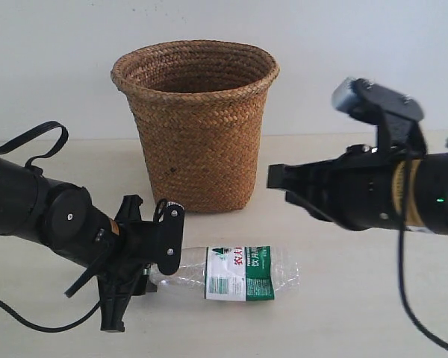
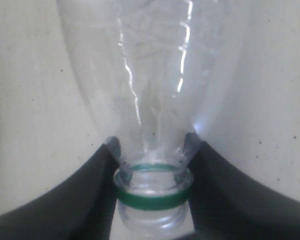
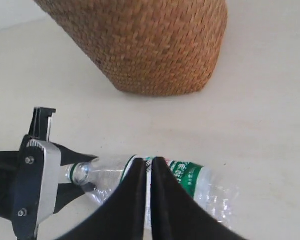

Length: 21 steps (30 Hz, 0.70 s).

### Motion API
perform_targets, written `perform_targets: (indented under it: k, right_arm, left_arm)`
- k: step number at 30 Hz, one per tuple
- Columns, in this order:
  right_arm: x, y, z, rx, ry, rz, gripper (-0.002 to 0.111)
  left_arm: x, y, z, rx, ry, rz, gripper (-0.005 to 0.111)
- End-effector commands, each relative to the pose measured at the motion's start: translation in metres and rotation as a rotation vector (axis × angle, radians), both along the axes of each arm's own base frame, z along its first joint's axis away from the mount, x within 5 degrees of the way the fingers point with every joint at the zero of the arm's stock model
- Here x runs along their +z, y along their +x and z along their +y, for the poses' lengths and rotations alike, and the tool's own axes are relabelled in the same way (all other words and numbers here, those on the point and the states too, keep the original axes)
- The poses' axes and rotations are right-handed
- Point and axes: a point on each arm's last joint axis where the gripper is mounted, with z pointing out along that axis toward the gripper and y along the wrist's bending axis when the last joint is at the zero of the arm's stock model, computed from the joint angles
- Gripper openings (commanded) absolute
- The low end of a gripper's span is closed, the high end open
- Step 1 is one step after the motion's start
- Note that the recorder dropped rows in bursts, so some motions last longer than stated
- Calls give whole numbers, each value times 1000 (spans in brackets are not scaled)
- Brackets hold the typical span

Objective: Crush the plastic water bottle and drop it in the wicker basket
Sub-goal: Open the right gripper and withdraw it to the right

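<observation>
Our left gripper [image 2: 152, 152] has its fingers [image 2: 90, 185] pinched on the neck of the plastic water bottle [image 1: 284, 270], just beside the green ring [image 2: 152, 196]. Our right gripper [image 3: 147, 167] has its fingers pressed nearly together on nothing, raised clear of the bottle. We see the bottle lying on its side out on the bench [image 1: 358, 313]. The wicker basket [image 1: 198, 127] stands upright behind it, toward the back edge.
</observation>
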Motion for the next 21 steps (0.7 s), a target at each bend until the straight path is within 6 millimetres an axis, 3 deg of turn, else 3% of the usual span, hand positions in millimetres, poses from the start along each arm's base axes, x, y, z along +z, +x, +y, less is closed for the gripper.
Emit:
perform_targets:
  k: [1, 11, 21]
  right_arm:
    - [20, -30, -29, -54, -10, -130, 0]
    - [20, -90, -73, -93, 69, -269, 0]
    - [-3, -122, -105, -190, 107, -351, 0]
  left_arm:
    - [3, 1, -3, 5, -15, -13, 4]
    - [3, 1, -3, 19, -21, -8, 4]
    - [3, 1, -3, 30, -26, -6, 4]
